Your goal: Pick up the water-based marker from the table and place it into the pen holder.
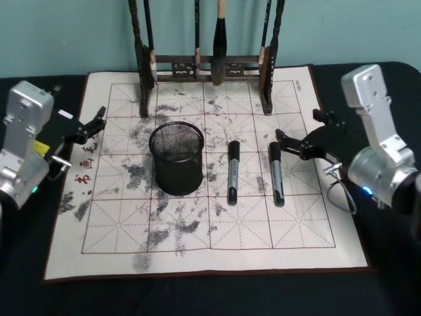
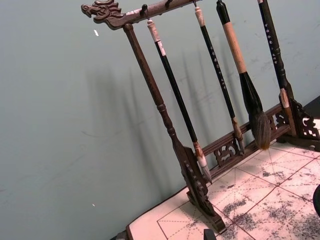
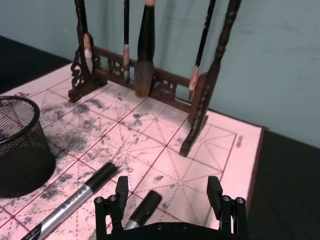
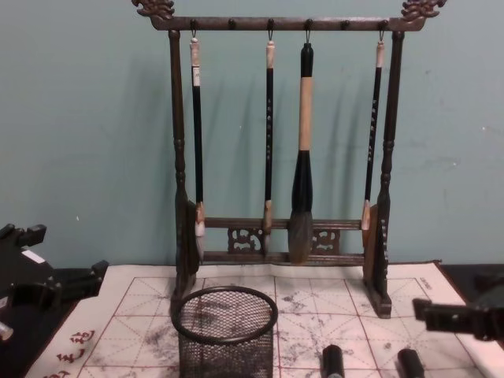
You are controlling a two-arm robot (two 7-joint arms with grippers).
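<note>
A: Since the right gripper (image 1: 297,125) hangs w/ jaws spread by the cap end of the marker (image 1: 276,172), centre-right in the head view, I'd call this the approach step.

B: Agreed. Marker's flat on the mat (image 1: 263,230), a second marker (image 1: 233,172) between it & the pen holder (image 1: 176,174) at frame centre. Next, prob: drop, straddle the barrel, close. Left gripper (image 1: 92,125) idle at left edge, jaws apart too.

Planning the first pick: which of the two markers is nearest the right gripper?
The marker farthest from the pen holder: one end lies right by the right gripper, while the other marker lies between it and the holder.
</note>
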